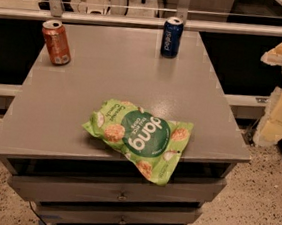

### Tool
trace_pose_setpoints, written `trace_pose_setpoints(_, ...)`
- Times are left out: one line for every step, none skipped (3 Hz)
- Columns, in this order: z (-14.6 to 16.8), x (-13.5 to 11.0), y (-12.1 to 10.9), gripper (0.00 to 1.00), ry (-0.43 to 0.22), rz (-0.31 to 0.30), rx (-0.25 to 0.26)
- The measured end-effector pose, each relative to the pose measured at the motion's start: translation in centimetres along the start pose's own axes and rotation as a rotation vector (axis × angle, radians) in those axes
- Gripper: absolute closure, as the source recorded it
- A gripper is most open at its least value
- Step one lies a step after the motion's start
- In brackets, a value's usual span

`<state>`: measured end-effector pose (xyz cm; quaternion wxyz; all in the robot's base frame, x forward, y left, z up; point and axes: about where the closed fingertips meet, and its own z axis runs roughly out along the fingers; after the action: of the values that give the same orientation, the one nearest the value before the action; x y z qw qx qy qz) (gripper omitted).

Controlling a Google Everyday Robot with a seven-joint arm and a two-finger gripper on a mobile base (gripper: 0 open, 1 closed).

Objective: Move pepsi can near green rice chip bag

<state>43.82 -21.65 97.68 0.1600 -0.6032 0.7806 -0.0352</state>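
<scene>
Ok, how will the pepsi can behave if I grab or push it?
The pepsi can stands upright, tall and narrow, so a high push would likely tip it, and once down it would probably roll. Its smooth round wall may slip in a loose pinch. The gripper is at the right edge, beside the table.

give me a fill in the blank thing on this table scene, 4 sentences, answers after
1. The pepsi can stands ___ by the far edge of the table.
2. The green rice chip bag lies flat, one corner overhanging the table's ___ edge, above the drawers.
3. In the picture, the orange-red can stands to the ___ of the pepsi can.
4. The pincer, seemingly the pale shape beside the table, sits at the picture's ___ edge.

Missing words: upright; front; left; right.
</scene>
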Motion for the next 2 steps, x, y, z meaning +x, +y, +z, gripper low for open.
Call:
trace_pose_setpoints(0.0,0.0,0.0,0.0,0.0,0.0,0.0)
trace_pose_setpoints(0.61,0.57,-0.1,0.0,-0.024,0.076,0.036)
